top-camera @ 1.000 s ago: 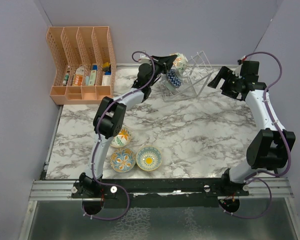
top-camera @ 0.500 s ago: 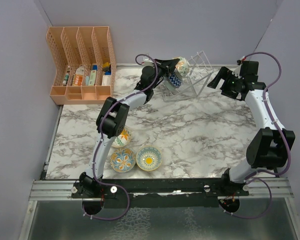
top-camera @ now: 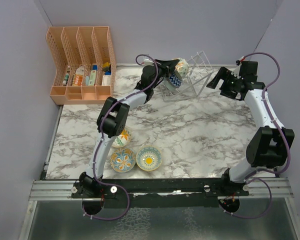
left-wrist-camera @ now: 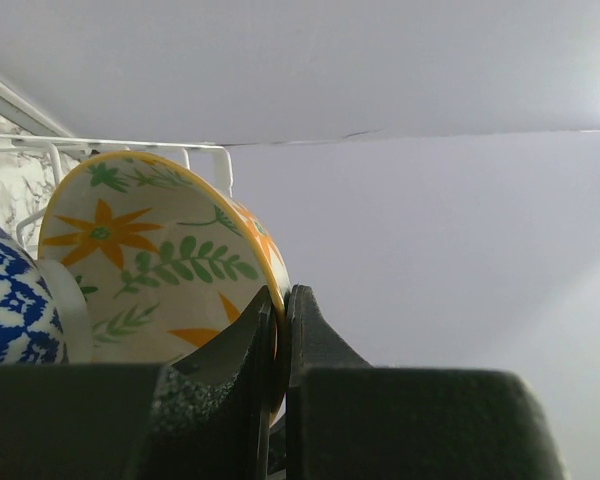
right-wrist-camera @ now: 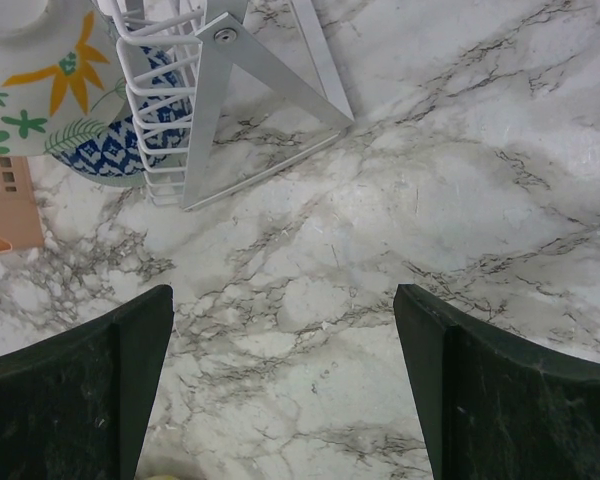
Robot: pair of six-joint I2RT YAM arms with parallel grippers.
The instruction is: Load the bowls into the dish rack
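Seemingly about a third done: the left end effector (left-wrist-camera: 278, 330) pinches the rim of the floral cream bowl (left-wrist-camera: 150, 270) at the dish rack (top-camera: 197, 75) at 12 o'clock, beside a racked blue bowl (left-wrist-camera: 5, 310), the right end effector (right-wrist-camera: 283, 330) hangs open, and three bowls (top-camera: 148, 157) wait on the surface (top-camera: 200, 135) at 7 o'clock.

The left gripper (top-camera: 172, 66) is lowering the floral bowl (top-camera: 182, 64) a little into the rack. Its elbow (top-camera: 113, 116) is shifting toward 1 o'clock.

Orange organizer (top-camera: 82, 65) at marble table's (top-camera: 190, 130) far-left corner.
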